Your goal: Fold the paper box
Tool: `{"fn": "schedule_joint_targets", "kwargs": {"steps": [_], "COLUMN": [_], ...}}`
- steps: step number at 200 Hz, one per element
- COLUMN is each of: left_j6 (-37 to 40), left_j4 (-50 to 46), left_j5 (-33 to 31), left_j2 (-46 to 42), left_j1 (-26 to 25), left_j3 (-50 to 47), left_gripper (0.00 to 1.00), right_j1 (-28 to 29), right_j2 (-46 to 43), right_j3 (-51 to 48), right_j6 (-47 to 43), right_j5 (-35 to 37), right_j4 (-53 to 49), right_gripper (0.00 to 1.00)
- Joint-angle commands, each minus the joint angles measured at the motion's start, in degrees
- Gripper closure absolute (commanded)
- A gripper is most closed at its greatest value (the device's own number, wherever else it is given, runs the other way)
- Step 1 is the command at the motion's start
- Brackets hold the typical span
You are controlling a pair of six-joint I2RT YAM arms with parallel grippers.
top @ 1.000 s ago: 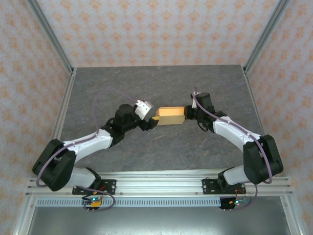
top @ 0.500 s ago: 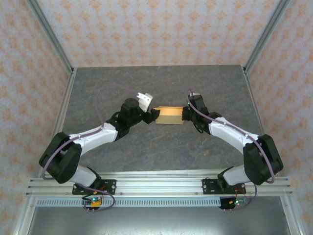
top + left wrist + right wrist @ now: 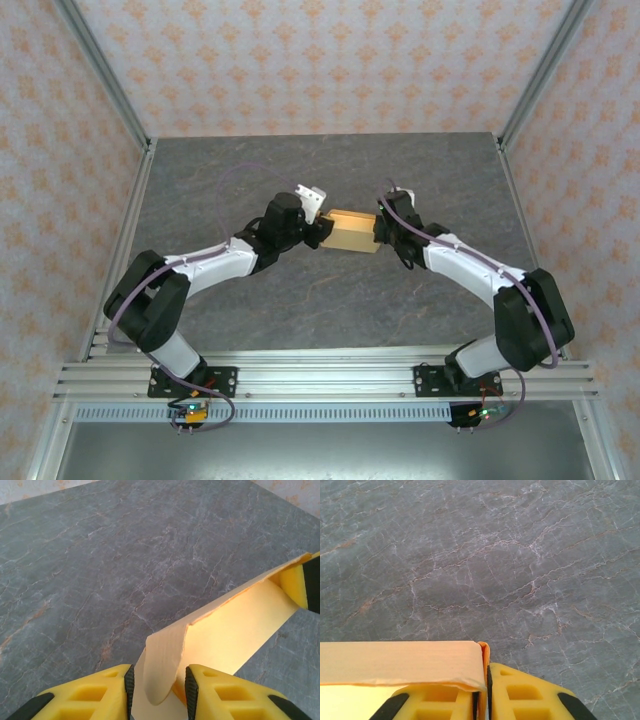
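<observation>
My right gripper (image 3: 482, 684) is clamped on the paper box (image 3: 352, 232) at its 3 o'clock end, mid-table (image 3: 300, 170). My left gripper (image 3: 159, 674) stands slightly apart around the curled 9 o'clock flap (image 3: 162, 652). I judge that squeezing there may crease it wrongly.

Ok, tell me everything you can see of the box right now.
The box is thin, light orange-tan card, partly folded into a shallow rectangular shape, lying level between the two arms over the middle of the table. I cannot tell whether it rests on the table. The right gripper is pinched shut on its right end wall. At the left end, a flap curls between the left gripper, whose jaws stand apart around it.
</observation>
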Motion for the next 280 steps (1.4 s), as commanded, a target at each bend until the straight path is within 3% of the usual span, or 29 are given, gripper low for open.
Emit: {"fn": "schedule_joint_targets", "kwargs": {"steps": [1,32,57,76,106,161,186,227,260,280], "left_j6": [-0.52,-1.26,-1.63,-1.63,-0.79,2.61,4.24,7.35,6.81,7.64], "left_j4": [-1.46,-3.30,-4.82,-5.87,-6.94,-6.82,-5.18,-6.44,-4.33,-5.81], "left_j5": [1.65,2.04,2.87,2.62,-0.06,2.21,4.19,9.20,9.01,9.48], "left_j2": [0.42,1.98,2.81,2.91,1.47,-1.44,-3.02,-0.24,1.56,2.83], "left_j1": [-0.16,-0.13,-0.17,-0.16,0.14,1.87,3.24,3.77,3.81,3.85], "left_j3": [3.31,4.88,5.93,6.25,5.17,2.82,0.61,1.47,2.52,4.24], "left_gripper": [0.65,0.71,0.84,0.84,0.64,0.53,0.44,0.55,0.58,0.75], "right_j1": [1.65,2.75,3.11,3.18,3.19,3.15,3.13,3.15,3.14,3.17], "right_j2": [1.33,3.13,4.32,4.49,4.43,4.78,4.76,4.64,4.94,5.01], "right_j3": [2.45,3.95,5.03,5.17,5.46,5.87,6.05,6.29,6.66,6.70], "right_j6": [0.83,1.77,2.63,3.06,3.18,3.18,3.20,2.94,3.16,3.24], "right_j5": [4.36,5.18,6.08,6.66,6.89,6.62,6.61,6.79,5.43,4.89], "right_j4": [-3.37,-3.85,-5.06,-5.30,-5.66,-6.02,-6.28,-6.35,-6.54,-6.70], "right_gripper": [0.85,0.85,0.85,0.85,0.85,0.85,0.85,0.85,0.85,0.85]}}
